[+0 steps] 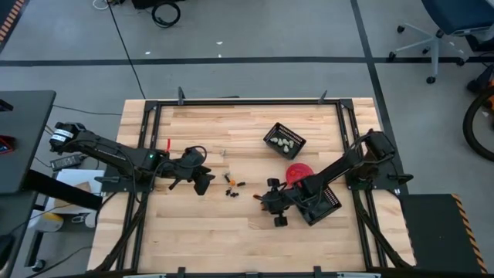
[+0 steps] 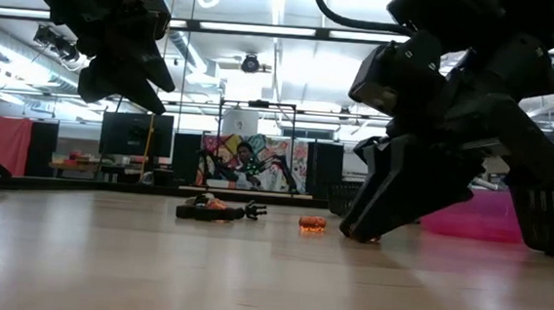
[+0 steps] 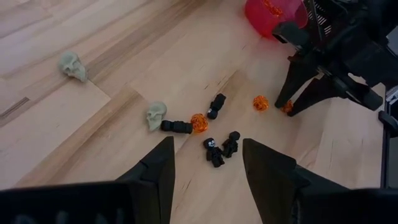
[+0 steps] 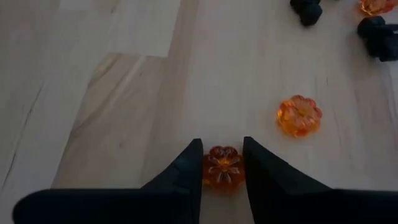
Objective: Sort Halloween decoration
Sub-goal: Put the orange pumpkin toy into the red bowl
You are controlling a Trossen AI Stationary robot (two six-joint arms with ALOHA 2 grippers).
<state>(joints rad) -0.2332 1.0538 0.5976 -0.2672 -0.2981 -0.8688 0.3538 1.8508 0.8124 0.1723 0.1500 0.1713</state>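
Observation:
Tiny Halloween decorations lie on the wooden table [image 1: 201, 232]: two pale skulls [image 3: 155, 115], black figures [image 3: 214, 151] and orange pumpkins [image 3: 198, 122]. My right gripper [image 4: 222, 158] is down at the table, shut on one orange pumpkin [image 4: 222, 171]; a second orange pumpkin [image 4: 299, 116] lies just beyond it. My left gripper [image 3: 208, 168] hangs open above the table, left of the cluster [image 1: 231, 185], holding nothing. My right gripper pinches the orange pumpkin's two opposite sides [image 4: 211, 169] between its two fingertips [image 4: 194, 163]. The fingers come slanting down from the table's right side. The pumpkin lies flat on the table.
A pink bowl [image 1: 298, 171] stands just behind the right arm. One black slatted basket [image 1: 284, 140] with pale pieces stands toward the back, a little right of the table's middle, another [image 1: 324, 202] under the right arm. A black frame [image 1: 247, 101] rims the table.

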